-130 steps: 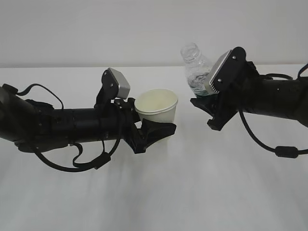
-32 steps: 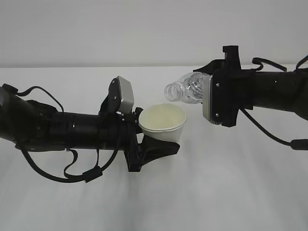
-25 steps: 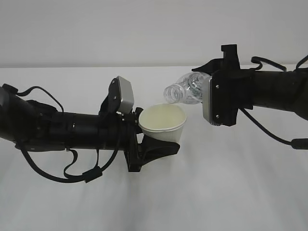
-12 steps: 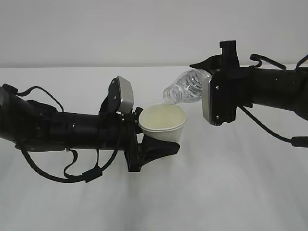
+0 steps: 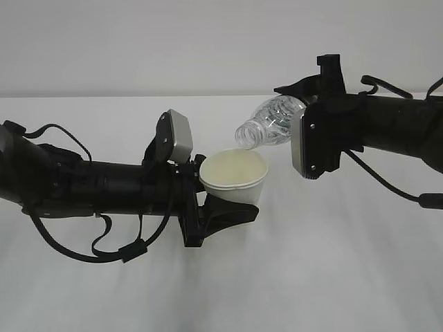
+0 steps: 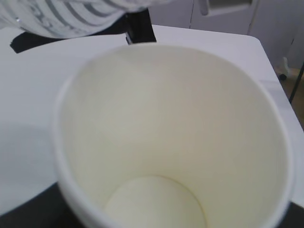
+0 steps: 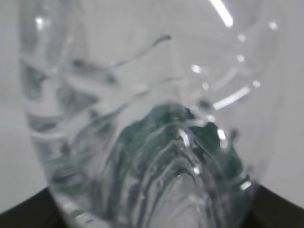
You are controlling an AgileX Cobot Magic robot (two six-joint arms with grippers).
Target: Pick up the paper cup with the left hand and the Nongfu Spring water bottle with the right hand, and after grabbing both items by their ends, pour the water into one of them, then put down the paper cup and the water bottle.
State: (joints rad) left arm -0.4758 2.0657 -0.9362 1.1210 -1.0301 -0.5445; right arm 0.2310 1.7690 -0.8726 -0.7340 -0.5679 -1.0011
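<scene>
Exterior view: two black robot arms meet above a white table (image 5: 291,277), the left hand (image 5: 225,207) gripping a paper cup (image 5: 234,176) from below and behind, its jaws closed around the cup's lower body, the cup upright and raised off the surface. From the right, the right hand (image 5: 304,114) holds a clear water bottle (image 5: 266,124) by its base end, jaws clamped on it, with the bottle tipped nearly level and its uncapped mouth angled down just above and behind the cup's far rim, not touching it. A grey plate (image 5: 176,136) stands on the left wrist and another (image 5: 302,145) faces the camera on the right wrist; black cables loop under both arms. No stream of water can be made out between mouth and cup from this side. Left wrist view looks at a slant into the cup (image 6: 166,137), showing what the side view cannot: a pale cream interior and a round bottom that appears dry, with the ribbed bottle (image 6: 71,16) crossing the upper left corner. Right wrist view is filled by the bottle (image 7: 147,123) at close range, its clear ribs blurred, a dark green patch showing through the plastic; whether any water remains inside cannot be told.
</scene>
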